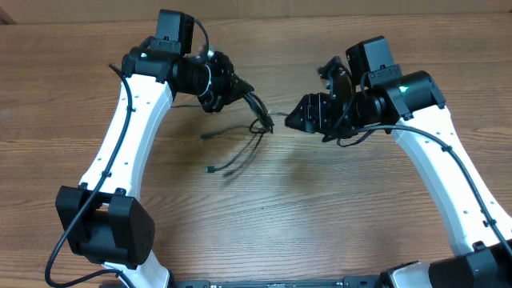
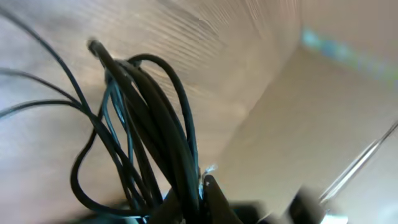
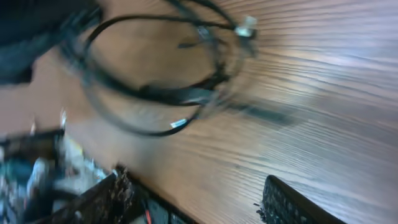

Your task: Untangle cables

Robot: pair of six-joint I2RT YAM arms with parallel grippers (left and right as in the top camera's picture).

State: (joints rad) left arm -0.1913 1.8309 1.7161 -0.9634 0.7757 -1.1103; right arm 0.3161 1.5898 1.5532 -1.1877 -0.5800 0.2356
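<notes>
A tangle of thin black cables [image 1: 250, 128] hangs from my left gripper [image 1: 232, 86] above the wooden table, with loose ends trailing toward the front left. In the left wrist view the left gripper [image 2: 193, 199] is shut on the cable bundle [image 2: 143, 124], which loops up in front of it. My right gripper [image 1: 298, 118] is open and empty, just right of the tangle and apart from it. In the right wrist view its fingers [image 3: 193, 199] are spread wide, with the cables [image 3: 155, 74] blurred ahead of them.
The wooden table [image 1: 320, 208] fills the view. Loose cable ends with small plugs [image 1: 211, 169] hang front left of the tangle. Both white arms reach in from the front corners.
</notes>
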